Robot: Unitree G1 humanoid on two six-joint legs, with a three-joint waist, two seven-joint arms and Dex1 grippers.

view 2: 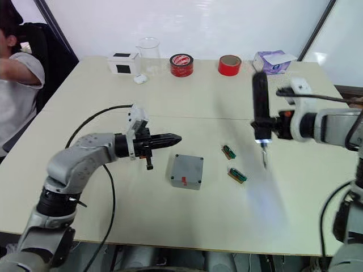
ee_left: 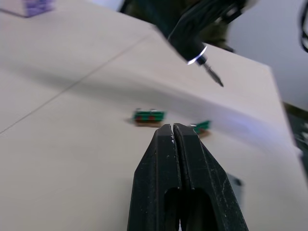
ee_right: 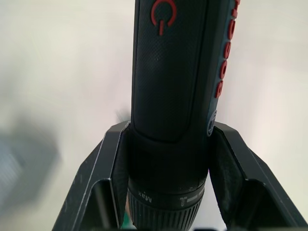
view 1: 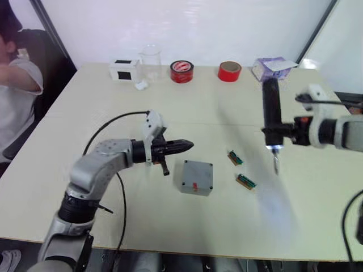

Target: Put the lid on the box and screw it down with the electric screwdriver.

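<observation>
Right gripper (ee_right: 168,178): its two black fingers (ee_right: 103,173) are clamped on either side of the long black cylindrical electric screwdriver with red markings (view 2: 260,105), grasping it near the collar. The tool hangs upright above the pale beige surface (view 2: 170,226), thin metal bit pointing down, a light glowing at its lower end. The bit tip is clear of the surface, to the right of the two small green circuit boards (view 2: 229,152).

Left gripper (view 1: 184,145): black fingers (ee_left: 166,168) pressed together, tips meeting, nothing held between them. It hovers well above the surface, pointing toward the right arm, up and to the left of the small square grey box (view 1: 197,177).

The grey box sits flat on the surface near the middle, between the two arms, touched by neither gripper. A flat grey top with a small red mark faces up; I cannot tell whether this top is the lid seated on it.

Along the far edge: a white box with a black square (view 2: 123,63), a clear plastic beaker (view 2: 148,55), two red tape rolls (view 2: 181,65), a purple tissue box (view 2: 272,61). A person in a white shirt (view 2: 17,96) sits at the far left.
</observation>
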